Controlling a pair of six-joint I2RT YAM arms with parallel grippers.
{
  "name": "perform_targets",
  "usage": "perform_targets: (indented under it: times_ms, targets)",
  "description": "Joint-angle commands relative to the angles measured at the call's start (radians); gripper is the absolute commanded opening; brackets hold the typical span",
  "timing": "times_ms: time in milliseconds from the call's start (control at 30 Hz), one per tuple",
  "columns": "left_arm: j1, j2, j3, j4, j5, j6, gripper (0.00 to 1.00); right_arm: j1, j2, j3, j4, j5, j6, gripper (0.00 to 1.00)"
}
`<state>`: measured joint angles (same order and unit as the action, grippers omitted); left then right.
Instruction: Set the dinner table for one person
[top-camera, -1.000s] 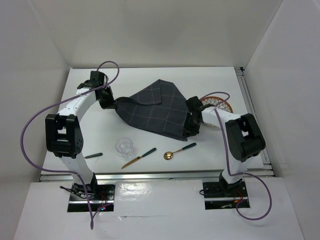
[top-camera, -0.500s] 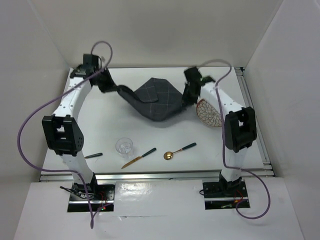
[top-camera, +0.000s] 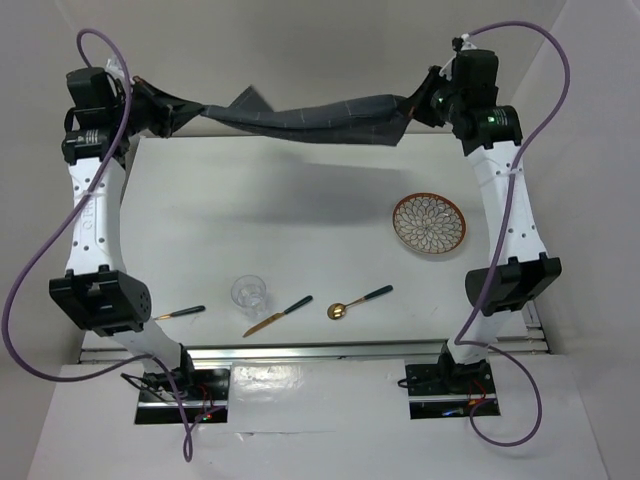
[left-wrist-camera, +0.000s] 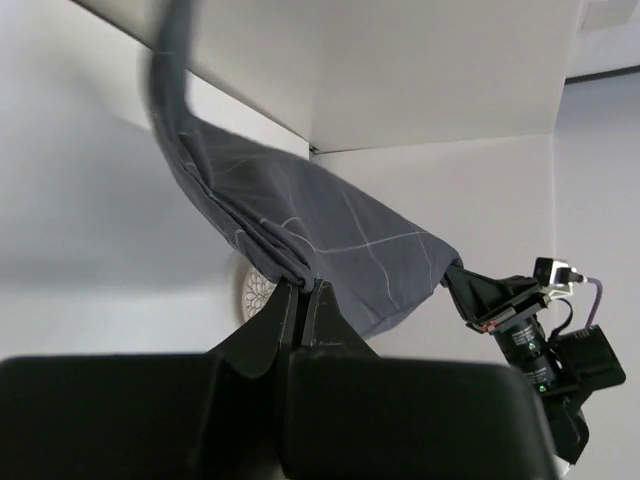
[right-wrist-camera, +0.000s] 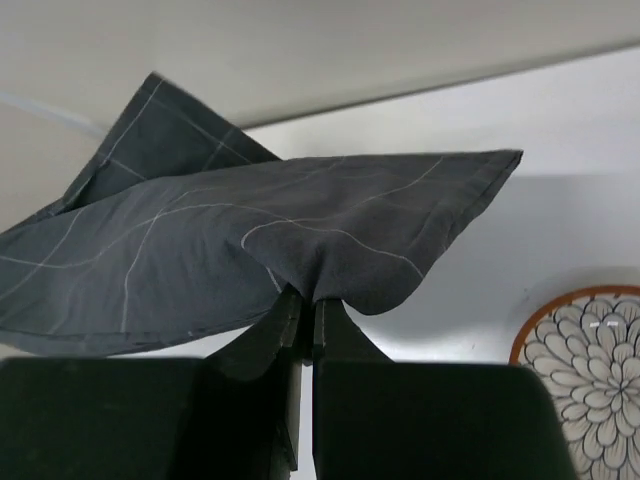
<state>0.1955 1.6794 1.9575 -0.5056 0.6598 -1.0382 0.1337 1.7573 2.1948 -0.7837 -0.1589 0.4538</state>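
Observation:
The dark grey checked placemat (top-camera: 300, 112) hangs stretched in the air between both grippers, high over the far edge of the white dinner table (top-camera: 300, 230). My left gripper (top-camera: 158, 112) is shut on its left end; the left wrist view shows the jaws (left-wrist-camera: 303, 288) pinching the cloth (left-wrist-camera: 320, 230). My right gripper (top-camera: 418, 105) is shut on its right end, the cloth (right-wrist-camera: 250, 240) bunched at the jaws (right-wrist-camera: 307, 298). A patterned plate (top-camera: 428, 223) lies at the right. A glass (top-camera: 249, 293), knife (top-camera: 278, 316), spoon (top-camera: 358, 301) and another utensil (top-camera: 185, 312) lie near the front.
White walls enclose the table at the back and both sides. Silver rails run along the front edge (top-camera: 320, 350) and right edge (top-camera: 492, 170). Purple cables loop off both arms. The plate also shows in the right wrist view (right-wrist-camera: 590, 350).
Both arms rose and spread apart toward the back corners, lifting the placemat off the table and pulling it taut. The plate, once partly covered, now lies fully exposed.

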Motion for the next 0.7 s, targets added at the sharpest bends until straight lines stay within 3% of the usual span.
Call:
perform_targets:
  times_ms: [0,333,667]
  targets:
    - [0.021,-0.079,-0.066,0.049,0.037,-0.057,0.0,-0.002,-0.021,-0.041,-0.015,-0.028,-0.015,0.0]
    - [0.042,-0.233,-0.25,0.039,-0.008,-0.077,0.0,0.017,-0.116,-0.13,-0.006,-0.062,-0.024,0.0]
    - [0.042,0.029,-0.046,-0.004,0.043,0.052,0.0,0.007,0.079,-0.008,0.144,-0.168,-0.024,0.0]
